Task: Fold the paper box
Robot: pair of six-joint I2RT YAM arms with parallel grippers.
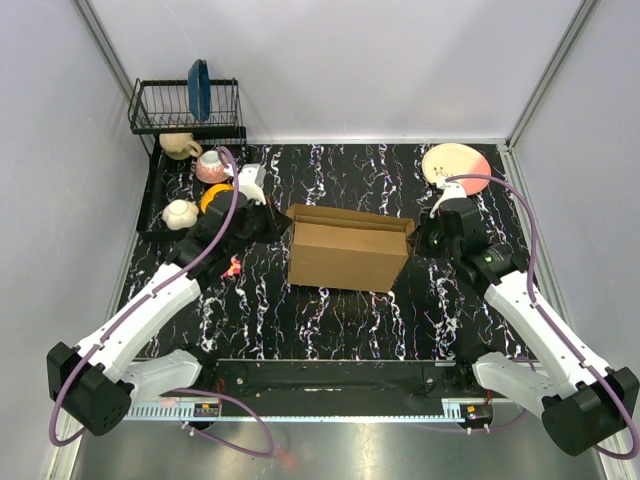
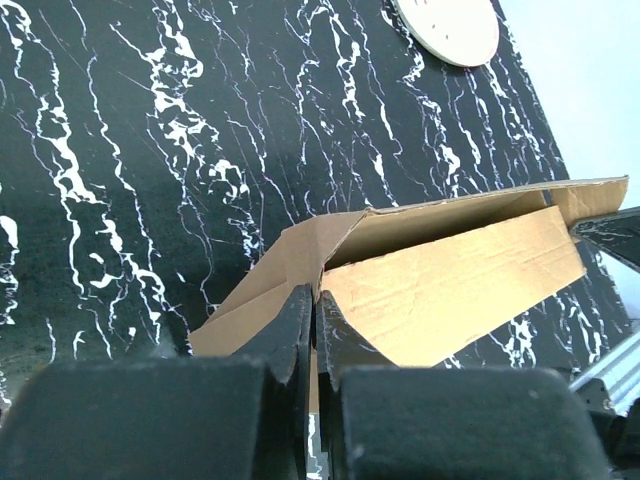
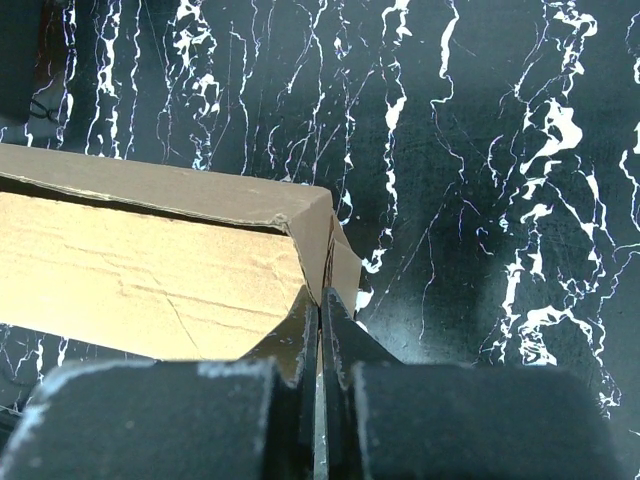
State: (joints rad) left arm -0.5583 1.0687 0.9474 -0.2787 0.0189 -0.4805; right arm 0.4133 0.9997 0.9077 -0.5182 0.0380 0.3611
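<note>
The paper box (image 1: 345, 255) is plain brown cardboard, standing partly formed in the middle of the black marbled table. My left gripper (image 1: 278, 224) is at its left end, shut on the box's end wall. The left wrist view shows its jaws (image 2: 315, 305) pinching the cardboard (image 2: 450, 290) edge. My right gripper (image 1: 420, 240) is at the right end. In the right wrist view its jaws (image 3: 320, 300) are shut on the doubled end flap of the box (image 3: 150, 270).
A black dish rack (image 1: 185, 105) with a blue plate stands at the back left. Bowls and cups (image 1: 200, 190) sit below it, close to my left arm. A pink plate (image 1: 455, 162) lies at the back right, also seen in the left wrist view (image 2: 447, 28).
</note>
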